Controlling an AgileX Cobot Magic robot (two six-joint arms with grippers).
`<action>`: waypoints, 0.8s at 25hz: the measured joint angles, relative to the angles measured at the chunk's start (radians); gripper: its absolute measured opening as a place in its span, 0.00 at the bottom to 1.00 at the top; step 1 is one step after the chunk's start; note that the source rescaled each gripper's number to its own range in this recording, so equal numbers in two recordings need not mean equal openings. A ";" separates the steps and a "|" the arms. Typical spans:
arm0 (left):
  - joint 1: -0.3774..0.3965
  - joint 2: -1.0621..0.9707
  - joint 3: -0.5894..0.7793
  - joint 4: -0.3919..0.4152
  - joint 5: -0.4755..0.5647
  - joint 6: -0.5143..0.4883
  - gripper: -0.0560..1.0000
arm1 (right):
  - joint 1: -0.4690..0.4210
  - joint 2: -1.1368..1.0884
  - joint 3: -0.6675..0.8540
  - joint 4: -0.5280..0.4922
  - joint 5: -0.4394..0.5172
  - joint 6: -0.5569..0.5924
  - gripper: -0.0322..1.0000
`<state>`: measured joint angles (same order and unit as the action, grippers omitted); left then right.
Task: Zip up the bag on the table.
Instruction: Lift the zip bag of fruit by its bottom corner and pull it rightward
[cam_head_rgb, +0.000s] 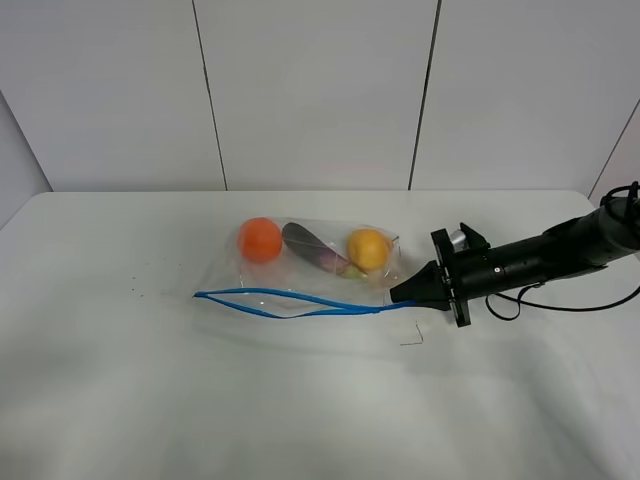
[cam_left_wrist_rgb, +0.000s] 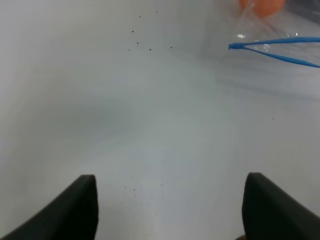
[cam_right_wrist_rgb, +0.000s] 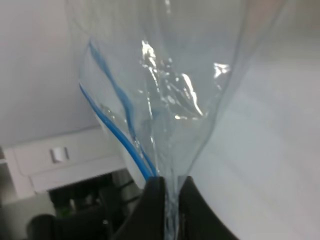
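The clear bag (cam_head_rgb: 318, 278) lies on the white table (cam_head_rgb: 140, 390), its blue zipper strip (cam_head_rgb: 300, 303) along the near edge, parted in the middle. Inside are an orange fruit (cam_head_rgb: 260, 240), a purple vegetable (cam_head_rgb: 315, 250) and a yellow fruit (cam_head_rgb: 368, 249). My right gripper (cam_head_rgb: 398, 295) is shut on the bag's right end at the zipper. The right wrist view shows the fingers (cam_right_wrist_rgb: 152, 200) pinching the plastic (cam_right_wrist_rgb: 170, 90). My left gripper (cam_left_wrist_rgb: 170, 179) is open and empty over bare table, and the bag's left corner (cam_left_wrist_rgb: 280, 30) lies well beyond it.
A small thin wire piece (cam_head_rgb: 412, 340) lies on the table just in front of the right gripper. A black cable (cam_head_rgb: 560, 305) trails behind the right arm. White wall panels stand behind the table's far edge. The left arm is outside the exterior view.
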<state>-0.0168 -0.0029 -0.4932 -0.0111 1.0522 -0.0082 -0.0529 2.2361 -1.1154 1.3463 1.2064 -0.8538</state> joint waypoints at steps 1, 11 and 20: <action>0.000 0.000 0.000 0.000 0.000 0.000 0.96 | 0.000 0.000 0.000 0.007 0.001 0.019 0.03; 0.000 0.000 0.000 0.000 0.000 0.000 0.96 | 0.019 -0.022 -0.003 0.074 0.000 0.163 0.03; 0.000 0.000 0.000 0.000 0.000 0.000 0.96 | 0.032 -0.101 -0.003 0.115 -0.001 0.210 0.03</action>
<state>-0.0168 -0.0029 -0.4932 -0.0111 1.0522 -0.0082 -0.0212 2.1354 -1.1180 1.4611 1.2053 -0.6441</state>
